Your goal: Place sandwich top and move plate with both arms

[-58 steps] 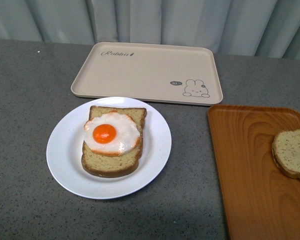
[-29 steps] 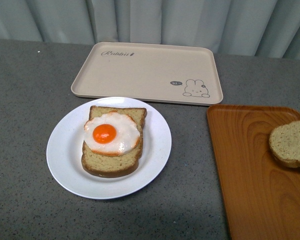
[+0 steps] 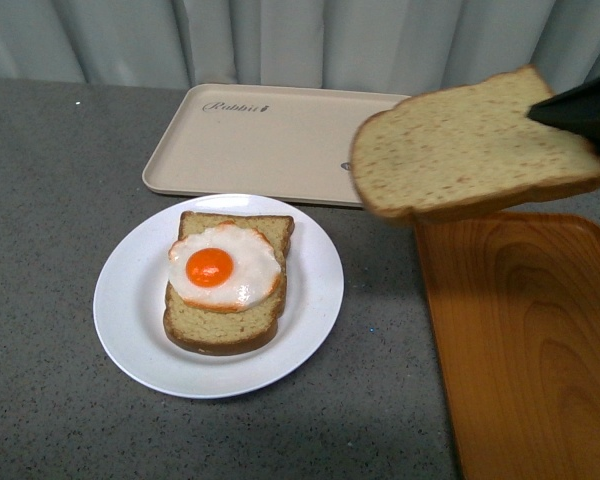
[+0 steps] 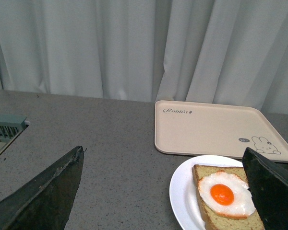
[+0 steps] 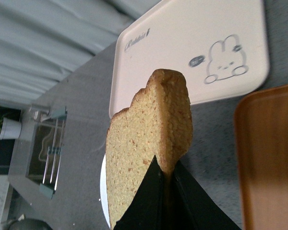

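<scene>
Right gripper pinched tight on sandwich top edge; slice airborne, 2 o'clock from plate. Left gripper spread wide, empty. Pickup done. Left: lay slice on fried egg, then two-arm plate move.

the left gripper had broad, matte black, wedge-shaped fingers with a scuffed edge; the right gripper had black fingers tapering to narrow points

lighting is even, diffuse and moderately bright in all views. the sandwich top is slightly blurred at its edges in the front view; the plate casts only a faint, soft shadow.
</scene>
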Robot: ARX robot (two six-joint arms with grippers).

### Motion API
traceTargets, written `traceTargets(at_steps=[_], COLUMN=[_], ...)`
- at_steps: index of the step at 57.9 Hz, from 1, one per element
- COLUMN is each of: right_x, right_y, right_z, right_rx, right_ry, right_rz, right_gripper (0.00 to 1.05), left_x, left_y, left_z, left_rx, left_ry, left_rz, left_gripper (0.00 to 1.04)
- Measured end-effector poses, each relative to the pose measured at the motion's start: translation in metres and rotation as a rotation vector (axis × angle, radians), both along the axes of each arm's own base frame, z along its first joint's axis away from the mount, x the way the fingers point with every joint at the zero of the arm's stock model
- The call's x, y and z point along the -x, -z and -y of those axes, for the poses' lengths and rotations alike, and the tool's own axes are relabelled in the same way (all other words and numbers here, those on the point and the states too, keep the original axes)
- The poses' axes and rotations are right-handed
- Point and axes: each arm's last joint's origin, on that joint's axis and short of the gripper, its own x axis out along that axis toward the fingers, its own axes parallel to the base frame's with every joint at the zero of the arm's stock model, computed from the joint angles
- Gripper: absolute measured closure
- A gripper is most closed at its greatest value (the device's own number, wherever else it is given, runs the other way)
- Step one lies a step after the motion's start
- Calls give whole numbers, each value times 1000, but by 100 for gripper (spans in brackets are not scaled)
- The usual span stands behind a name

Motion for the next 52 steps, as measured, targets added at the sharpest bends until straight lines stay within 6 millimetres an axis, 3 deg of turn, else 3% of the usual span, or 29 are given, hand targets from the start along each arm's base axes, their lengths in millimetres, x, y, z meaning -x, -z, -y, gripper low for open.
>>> traceTargets(at_steps=[10, 28, 39, 52], right_x=[-12, -28, -36, -40], right_y=[17, 59, 75, 86], right_z=[-65, -123, -137, -128], right_rx=[0, 14, 42, 88], right_ry=[-150, -249, -252, -214], right_rz=[-30, -117, -160, -183], right_gripper=[102, 102, 102, 102], left_x=[0, 0, 0, 0], left_y=[0, 0, 0, 0], left_z=[0, 0, 0, 0], left_rx=[0, 0, 0, 0], left_ry=[0, 0, 0, 0], left_rz=[0, 0, 0, 0], left_gripper=[6, 6, 6, 6])
